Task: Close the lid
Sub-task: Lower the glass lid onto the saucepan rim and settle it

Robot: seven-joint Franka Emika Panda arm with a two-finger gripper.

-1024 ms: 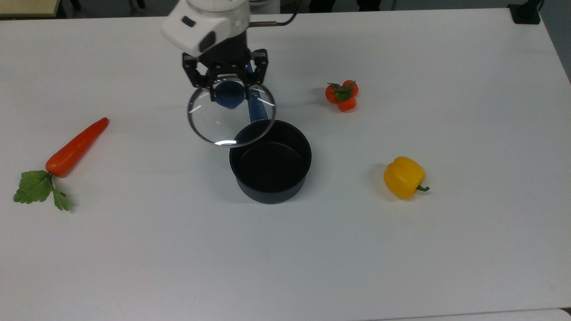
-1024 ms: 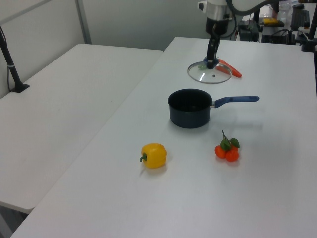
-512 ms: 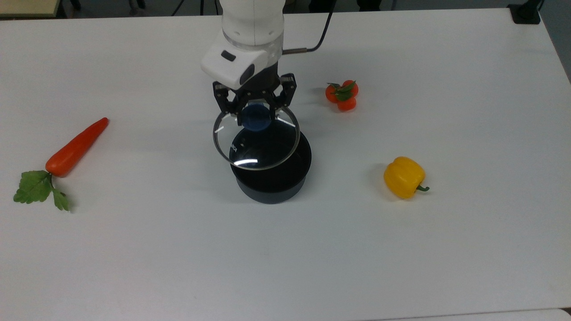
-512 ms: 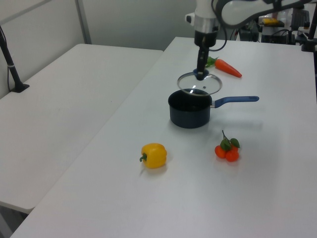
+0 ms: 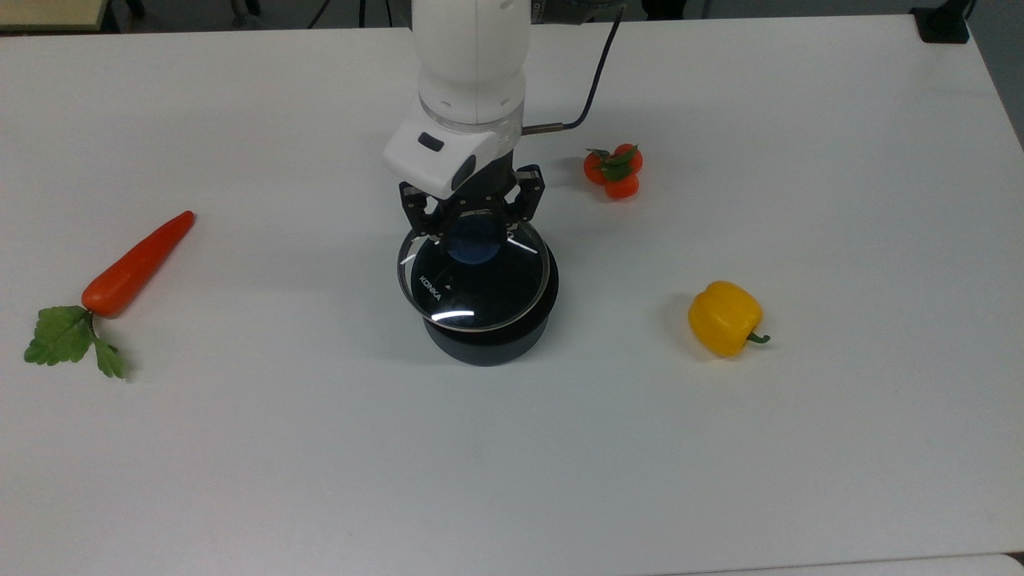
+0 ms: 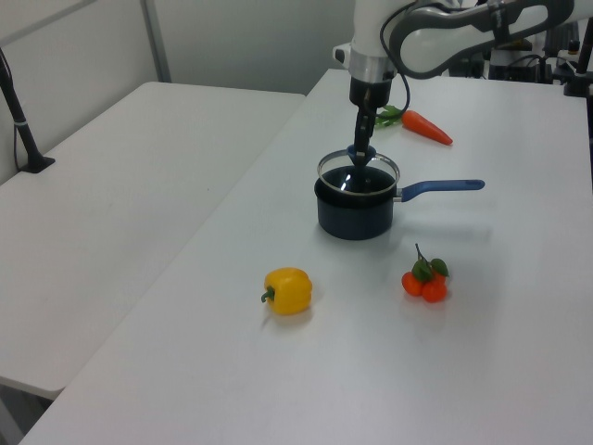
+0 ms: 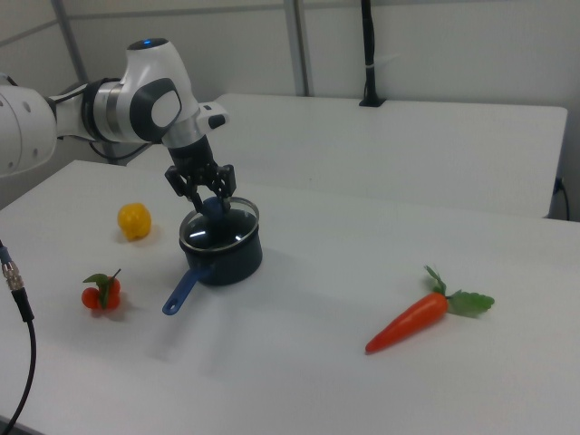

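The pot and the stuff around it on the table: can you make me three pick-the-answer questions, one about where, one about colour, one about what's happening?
1. In the top view, where is the carrot from the pot?
A. left
B. right
C. inside it

2. What colour is the pepper?
A. green
B. yellow
C. purple

3. What is the gripper doing?
A. resting on the table
B. gripping the carrot
C. holding the lid by its blue knob, over the pot

Answers: 1 A, the carrot lies far toward the top view's left edge. 2 B, it is plain yellow. 3 C, the jaws close around the knob with the glass over the pot's mouth.
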